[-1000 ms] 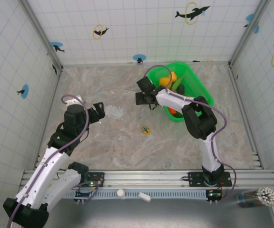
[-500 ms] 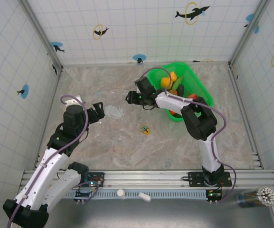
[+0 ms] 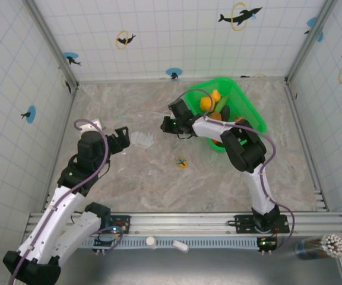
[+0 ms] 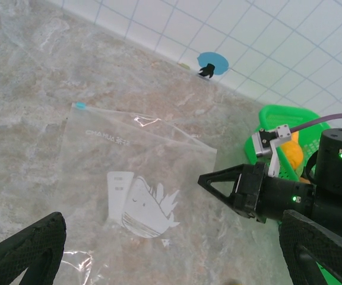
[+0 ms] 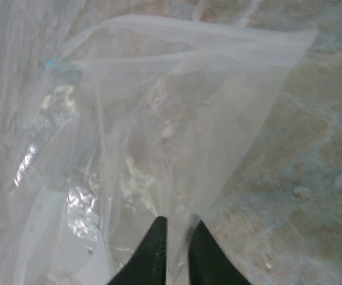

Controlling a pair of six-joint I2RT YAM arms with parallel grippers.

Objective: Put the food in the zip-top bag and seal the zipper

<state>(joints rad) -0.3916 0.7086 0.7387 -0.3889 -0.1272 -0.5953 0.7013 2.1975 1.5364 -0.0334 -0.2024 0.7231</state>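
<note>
One clear thin-plastic zip-top bag (image 4: 136,178) lies flat on the marble table (image 3: 159,178) between my two grippers. My right gripper (image 5: 176,225) is pinched closed on its edge; my left gripper (image 3: 125,140) gapes wide, empty. One green mesh basket (image 3: 251,110) holds toy food (image 3: 207,102).

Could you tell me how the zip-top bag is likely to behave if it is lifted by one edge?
The zip-top bag looks thin and wrinkled, so it would probably droop limply. Empty and glossy, it likely weighs little and slides easily.
</note>
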